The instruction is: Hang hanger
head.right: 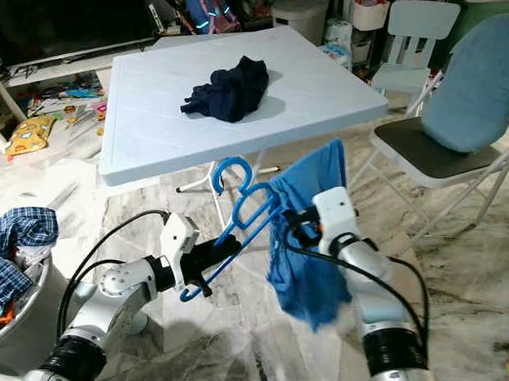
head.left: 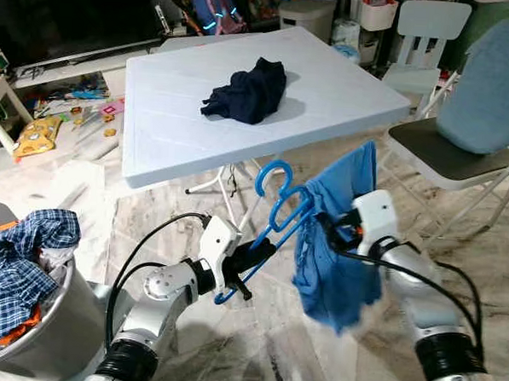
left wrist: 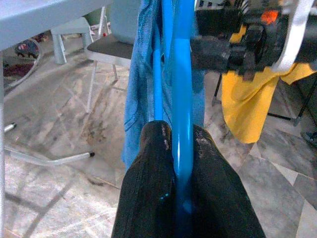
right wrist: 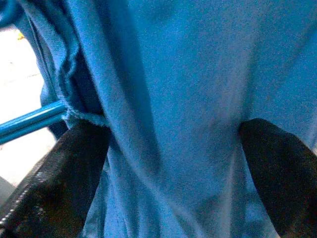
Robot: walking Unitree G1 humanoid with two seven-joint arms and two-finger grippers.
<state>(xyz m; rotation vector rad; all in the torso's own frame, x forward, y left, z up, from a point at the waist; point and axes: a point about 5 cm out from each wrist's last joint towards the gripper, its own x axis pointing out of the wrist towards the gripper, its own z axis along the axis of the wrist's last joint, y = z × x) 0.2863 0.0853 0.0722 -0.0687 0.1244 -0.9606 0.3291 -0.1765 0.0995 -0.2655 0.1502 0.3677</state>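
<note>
No legible text, label, brand, number or sign was found in any view. The blue hanger (head.left: 275, 210), clamped in the left claw (head.left: 249, 260), carried no marking. The blue garment (head.left: 337, 237), hanging at the right claw (head.left: 331, 227), showed no readable tag or print. The white tabletop (head.left: 181, 127) beyond both claws was unmarked, as was the dark garment (head.left: 249, 89) lying on it. Coloured items on the floor (head.left: 62, 112) far beyond the left claw were too small to read.
</note>
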